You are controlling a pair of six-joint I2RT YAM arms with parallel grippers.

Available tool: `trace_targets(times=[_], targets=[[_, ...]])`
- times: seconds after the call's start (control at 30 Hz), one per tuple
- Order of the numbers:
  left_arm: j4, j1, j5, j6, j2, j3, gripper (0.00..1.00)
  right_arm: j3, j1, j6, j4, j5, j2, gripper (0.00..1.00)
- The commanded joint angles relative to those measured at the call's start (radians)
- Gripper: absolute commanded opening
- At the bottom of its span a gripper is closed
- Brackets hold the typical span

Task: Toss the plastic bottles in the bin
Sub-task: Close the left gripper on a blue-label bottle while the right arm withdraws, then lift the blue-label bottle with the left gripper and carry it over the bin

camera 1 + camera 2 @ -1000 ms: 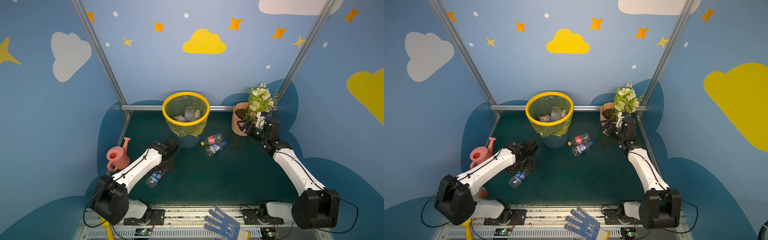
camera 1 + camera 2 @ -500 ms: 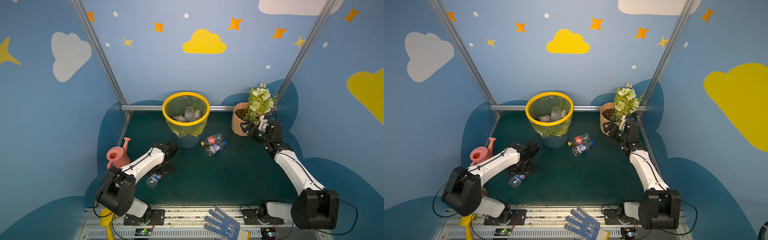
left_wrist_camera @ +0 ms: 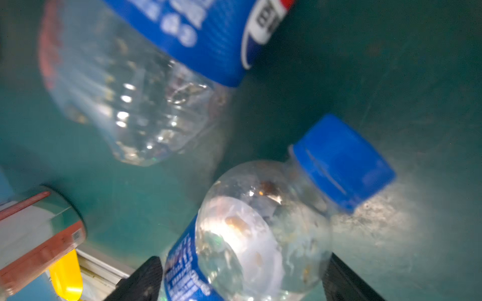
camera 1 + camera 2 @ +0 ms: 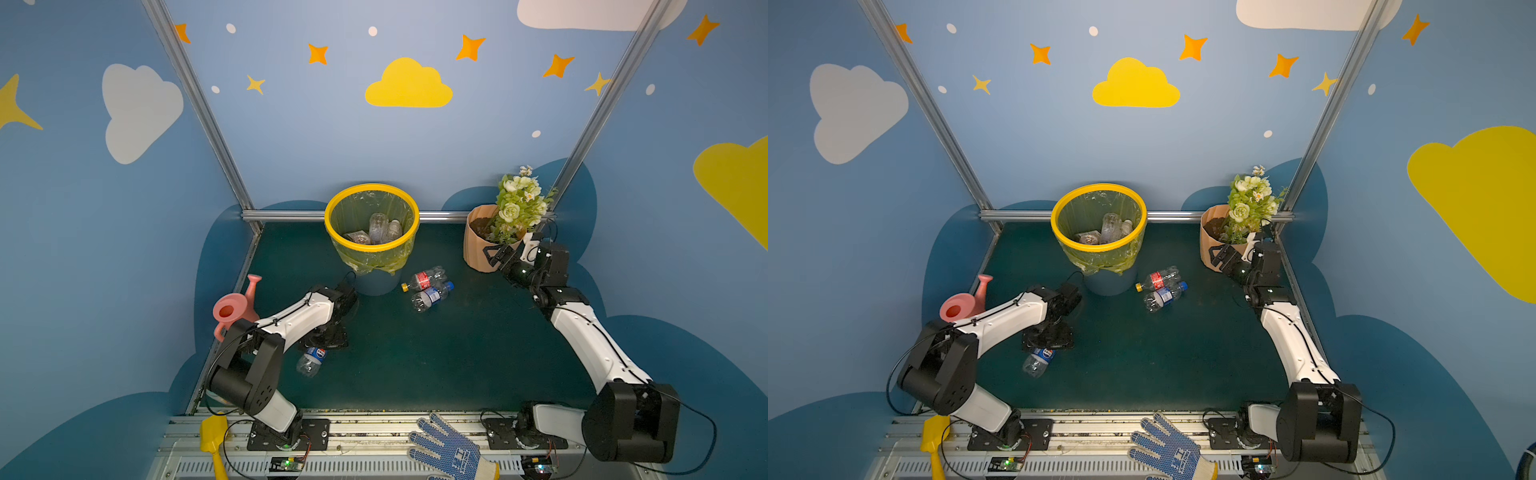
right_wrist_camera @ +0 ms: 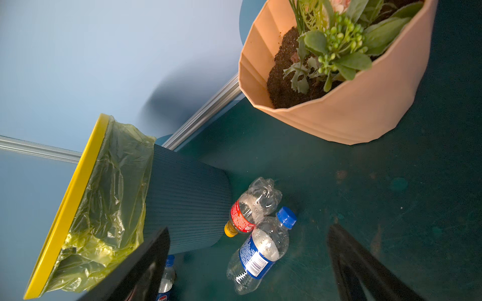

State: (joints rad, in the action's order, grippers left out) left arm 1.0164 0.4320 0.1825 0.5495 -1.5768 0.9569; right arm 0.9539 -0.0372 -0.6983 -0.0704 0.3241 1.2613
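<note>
The bin [image 4: 329, 222], grey-blue with a yellow rim and liner, stands at the back middle [image 4: 1055, 224] with several plastic bottles [image 4: 379, 227] inside. Two bottles lie beside it: a red-labelled one [image 4: 424, 279] [image 5: 247, 211] and a blue-labelled one [image 4: 431, 296] [image 5: 258, 256]. My left gripper [image 4: 328, 336] [image 3: 243, 260] is down on the mat, open, its fingers [image 3: 146, 281] either side of a blue-capped bottle [image 3: 260, 229]. A Pepsi bottle [image 4: 311, 360] [image 3: 135, 86] lies next to it. My right gripper [image 4: 496, 254] [image 5: 249, 230] hangs open and empty beside the flower pot.
A peach flower pot [image 4: 476, 249] with flowers stands at the back right, close to my right gripper. A pink watering can [image 4: 232, 307] sits at the left edge behind my left arm. A blue glove [image 4: 449, 451] and a yellow shovel [image 4: 214, 436] lie on the front rail.
My left arm has folded and brought its gripper lower onto the bottles at the left. My right gripper has drifted slightly right and down from the pot.
</note>
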Motion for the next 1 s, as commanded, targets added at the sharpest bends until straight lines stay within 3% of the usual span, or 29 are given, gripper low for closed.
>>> trace_targets(times=[0.0,0.27,0.5,0.73,0.97], targets=[[-0.003,0.002,-0.038,-0.037,-0.024,-0.003,0.9,-0.009,0.008,-0.011,0.016,0.008,-0.016,0.92],[-0.017,0.034,-0.059,-0.068,-0.091,0.022,0.84,-0.01,0.027,-0.012,0.006,0.006,-0.027,0.92],[-0.03,0.07,-0.061,-0.086,-0.139,0.059,0.67,-0.024,0.044,-0.013,-0.006,0.004,-0.051,0.92],[-0.067,0.1,-0.069,-0.087,-0.109,0.086,0.51,-0.04,0.062,-0.021,-0.009,0.004,-0.068,0.92],[-0.105,0.13,-0.095,-0.047,-0.006,0.082,0.49,-0.036,0.078,-0.019,-0.014,0.003,-0.08,0.92]])
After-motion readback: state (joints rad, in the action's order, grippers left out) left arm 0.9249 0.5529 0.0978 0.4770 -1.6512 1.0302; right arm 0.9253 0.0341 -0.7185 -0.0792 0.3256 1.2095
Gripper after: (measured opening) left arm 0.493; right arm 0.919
